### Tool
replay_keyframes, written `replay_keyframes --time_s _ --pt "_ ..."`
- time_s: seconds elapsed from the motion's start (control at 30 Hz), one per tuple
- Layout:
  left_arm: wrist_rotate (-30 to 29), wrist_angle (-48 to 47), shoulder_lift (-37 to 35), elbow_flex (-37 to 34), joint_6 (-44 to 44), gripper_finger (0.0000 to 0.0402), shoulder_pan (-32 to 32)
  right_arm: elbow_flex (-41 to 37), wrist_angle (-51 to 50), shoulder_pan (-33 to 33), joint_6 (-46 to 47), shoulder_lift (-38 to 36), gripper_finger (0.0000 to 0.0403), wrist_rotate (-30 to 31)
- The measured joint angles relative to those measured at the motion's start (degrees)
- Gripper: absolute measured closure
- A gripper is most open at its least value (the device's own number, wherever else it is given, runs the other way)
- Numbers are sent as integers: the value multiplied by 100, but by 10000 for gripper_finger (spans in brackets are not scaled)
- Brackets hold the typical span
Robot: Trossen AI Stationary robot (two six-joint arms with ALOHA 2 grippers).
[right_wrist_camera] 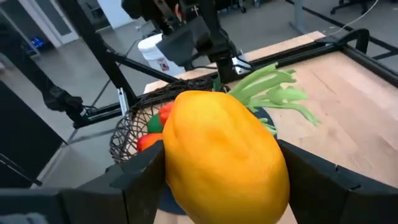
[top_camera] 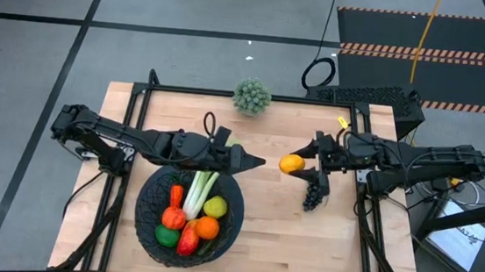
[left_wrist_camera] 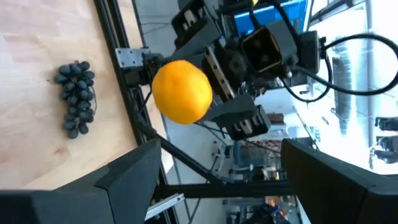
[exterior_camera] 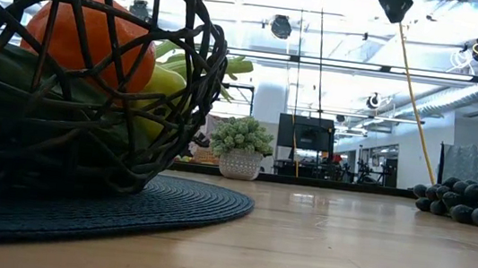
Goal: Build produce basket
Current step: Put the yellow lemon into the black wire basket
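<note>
The lemon (top_camera: pixel 291 164) is clamped between the fingers of the right end effector (top_camera: pixel 298 165), above the table (top_camera: pixel 269 235) at centre. The grapes (top_camera: pixel 312 195) lie at its 5 o'clock. The basket (top_camera: pixel 148 226) sits at 8 o'clock. The left end effector (top_camera: pixel 256 162) hovers beside the basket rim, fingers spread, holding nothing.

No text, brand, number or sign could be read anywhere. A white bucket (right_wrist_camera: pixel 154 51), seen beyond the right pincer (right_wrist_camera: pixel 217 180) in its wrist view, carried a red-marked label too small to make out. White papers (top_camera: pixel 464 243) on the floor, off the desk's edge behind that pincer's arm, bore dark marks that stayed unreadable.
</note>
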Motion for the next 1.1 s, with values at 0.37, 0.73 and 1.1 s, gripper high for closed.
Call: replay_keyframes --time_s 0.37,0.73,1.1 --pt "-593 86 365 9 -129 61 33 0 -329 0 -815 2 131 24" --pt "-219 1198 1087 7 -424 13 302 -374 -141 0 -1065 20 131 37" --pt "187 1439 1514 0 -492 3 423 -468 -36 -11 -1221 20 131 208"
